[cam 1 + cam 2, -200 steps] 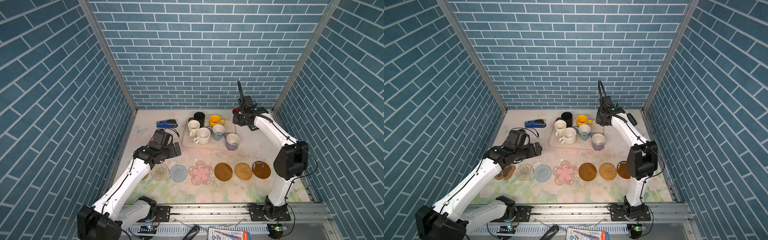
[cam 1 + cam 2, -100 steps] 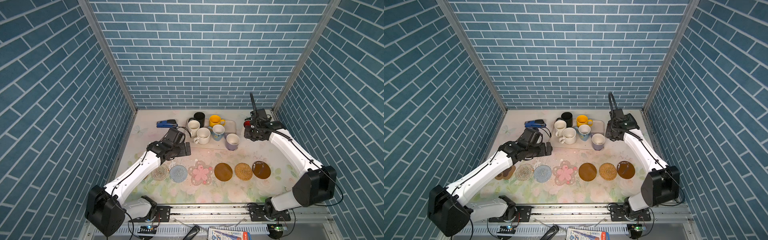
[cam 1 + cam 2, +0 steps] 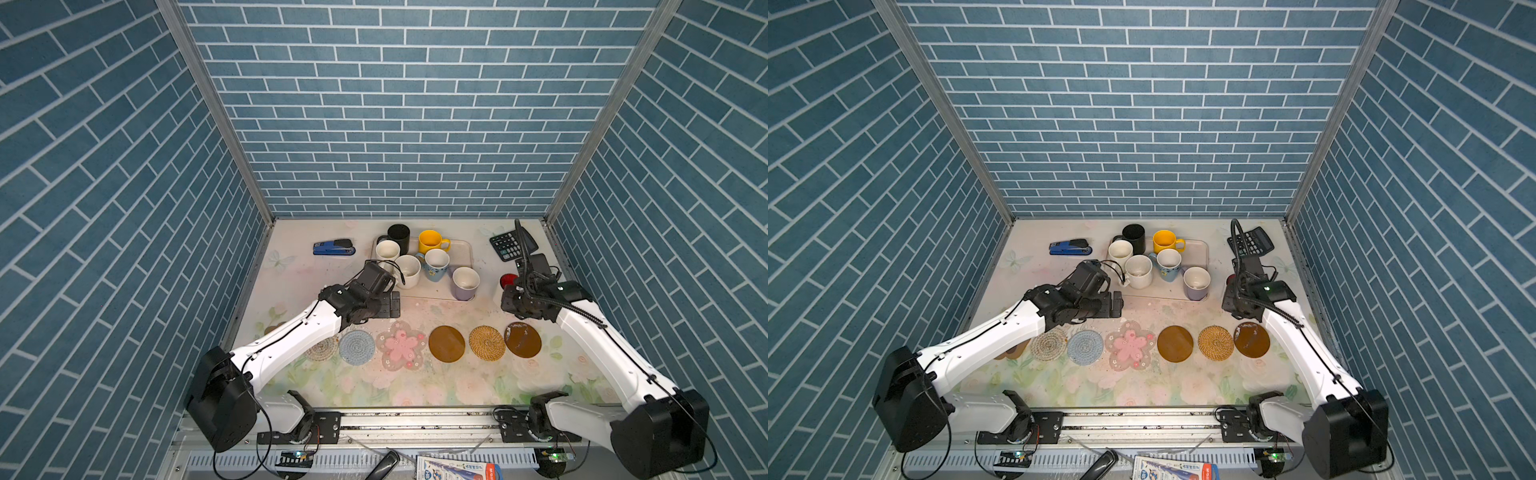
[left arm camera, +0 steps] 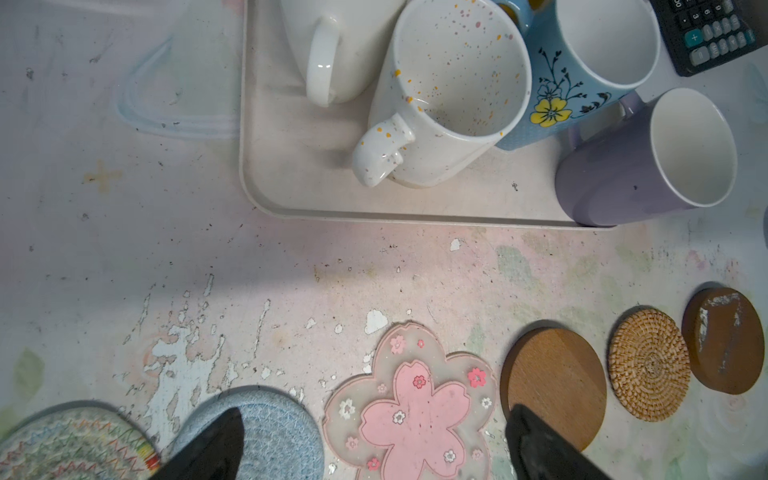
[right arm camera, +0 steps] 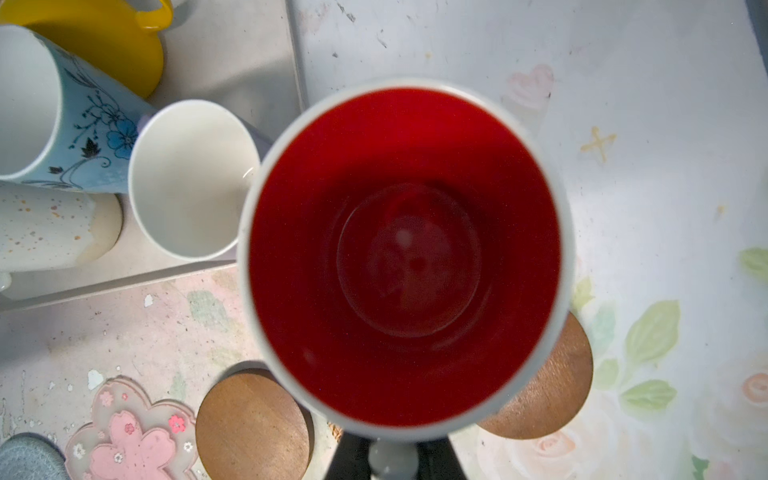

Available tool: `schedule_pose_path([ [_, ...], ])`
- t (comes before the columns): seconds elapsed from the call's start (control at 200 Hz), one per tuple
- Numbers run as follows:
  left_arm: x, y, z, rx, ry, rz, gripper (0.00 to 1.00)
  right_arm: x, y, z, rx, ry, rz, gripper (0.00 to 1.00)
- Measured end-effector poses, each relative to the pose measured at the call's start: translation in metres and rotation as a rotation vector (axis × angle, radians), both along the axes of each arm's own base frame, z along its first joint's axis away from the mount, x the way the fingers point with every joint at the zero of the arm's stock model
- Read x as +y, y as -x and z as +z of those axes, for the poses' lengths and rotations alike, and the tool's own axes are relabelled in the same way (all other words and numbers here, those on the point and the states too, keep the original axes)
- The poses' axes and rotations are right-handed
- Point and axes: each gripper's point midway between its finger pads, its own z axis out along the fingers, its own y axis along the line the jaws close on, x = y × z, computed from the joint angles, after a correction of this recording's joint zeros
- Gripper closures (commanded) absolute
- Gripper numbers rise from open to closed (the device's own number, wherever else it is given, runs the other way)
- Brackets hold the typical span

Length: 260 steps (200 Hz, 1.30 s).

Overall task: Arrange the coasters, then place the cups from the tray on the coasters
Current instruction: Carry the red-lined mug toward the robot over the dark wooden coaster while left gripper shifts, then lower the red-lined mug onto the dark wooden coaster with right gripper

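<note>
Several coasters lie in a row: a pale woven round (image 3: 322, 348), a blue-grey round (image 3: 356, 347), a pink flower (image 3: 401, 349), a brown disc (image 3: 446, 343), a rattan round (image 3: 486, 343) and a second brown disc (image 3: 522, 339). My left arm mostly hides a brown coaster (image 3: 1013, 351). The tray (image 3: 461, 249) holds black (image 3: 398, 237), yellow (image 3: 430, 241), white (image 3: 387, 251), speckled white (image 4: 453, 91), light blue (image 3: 436, 264) and lavender (image 3: 465, 282) cups. My right gripper (image 5: 392, 453) is shut on the handle of the red-inside cup (image 5: 403, 249), held right of the tray. My left gripper (image 4: 374, 411) hangs open over the pink flower.
A blue stapler (image 3: 333, 247) lies at the back left of the table. A black calculator (image 3: 508, 245) sits at the back right, behind my right arm. Brick walls close in the table on three sides.
My right gripper carried the red-inside cup from beside the tray's back right corner forward and right, toward the rightmost brown disc. My left arm swung right, toward the tray's front left corner.
</note>
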Motion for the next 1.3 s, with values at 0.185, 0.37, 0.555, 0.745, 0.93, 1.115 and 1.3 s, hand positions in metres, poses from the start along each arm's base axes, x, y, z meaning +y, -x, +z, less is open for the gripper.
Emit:
schedule_pose_path([
  [0.185,-0.011,0.004,0.003,-0.029,-0.001,-0.024,0.01,-0.009,0.030,-0.010,-0.004,-0.025,-0.042,1.00],
  [0.37,-0.009,0.014,-0.002,-0.040,-0.007,-0.034,0.01,-0.016,0.054,-0.013,-0.002,-0.049,-0.087,1.00],
  [0.555,-0.005,0.018,-0.006,-0.041,-0.007,-0.036,0.01,-0.023,0.067,-0.016,-0.002,-0.063,-0.146,1.00],
  [0.745,-0.001,0.023,-0.014,-0.044,-0.001,-0.038,0.01,-0.031,0.075,-0.025,0.013,-0.056,-0.205,1.00],
  [0.93,0.000,0.028,-0.028,-0.029,-0.005,-0.047,0.01,-0.034,0.083,-0.044,0.066,-0.041,-0.232,1.00],
  [1.115,-0.001,0.030,-0.033,-0.022,0.002,-0.055,0.01,-0.036,0.087,-0.058,0.103,-0.024,-0.254,1.00],
  [1.3,-0.002,0.029,-0.028,-0.039,0.021,-0.056,0.01,-0.041,0.085,-0.061,0.100,0.001,-0.269,1.00],
])
